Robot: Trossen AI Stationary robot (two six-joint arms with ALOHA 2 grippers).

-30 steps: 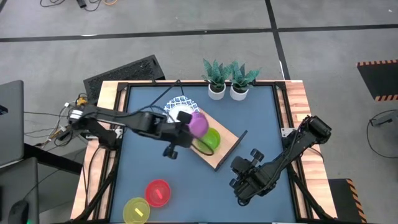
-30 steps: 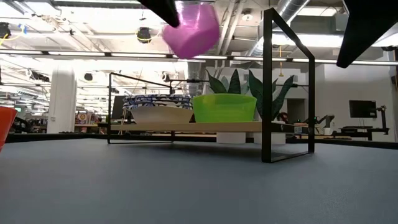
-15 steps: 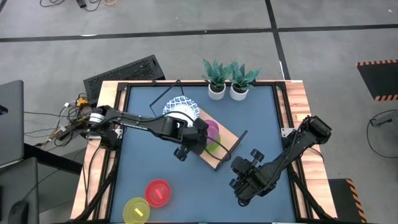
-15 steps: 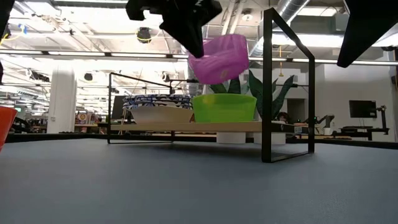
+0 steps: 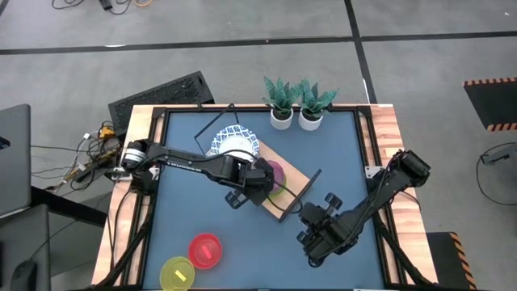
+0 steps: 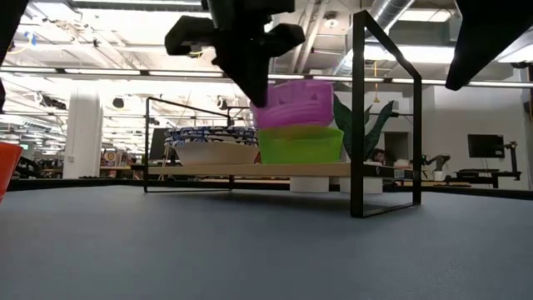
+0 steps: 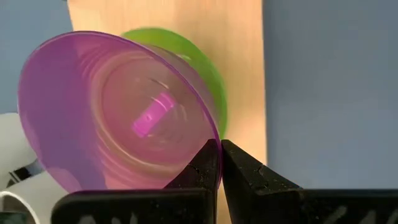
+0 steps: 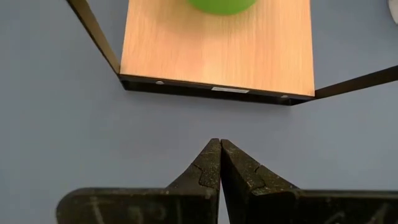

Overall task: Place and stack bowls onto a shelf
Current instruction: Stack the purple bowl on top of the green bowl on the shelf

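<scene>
**Purple bowl lowered toward green bowl on the shelf**

While the left gripper (image 5: 260, 179) pinches the rim of the purple bowl (image 6: 293, 103) at frame centre, that bowl is being lowered toward the green bowl (image 6: 301, 145) on the shelf (image 5: 297, 184). Left of them stands a white bowl (image 5: 235, 143). At lower right, the right gripper (image 8: 220, 163) waits, fingers closed on nothing. Red bowl (image 5: 205, 249) and yellow bowl (image 5: 177, 272) lie lower left.

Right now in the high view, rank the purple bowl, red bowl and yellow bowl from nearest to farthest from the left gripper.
1. Purple bowl: in the left gripper, over the shelf.
2. Red bowl: on the table, toward the front left.
3. Yellow bowl: just beyond the red one, at the front edge.
</scene>
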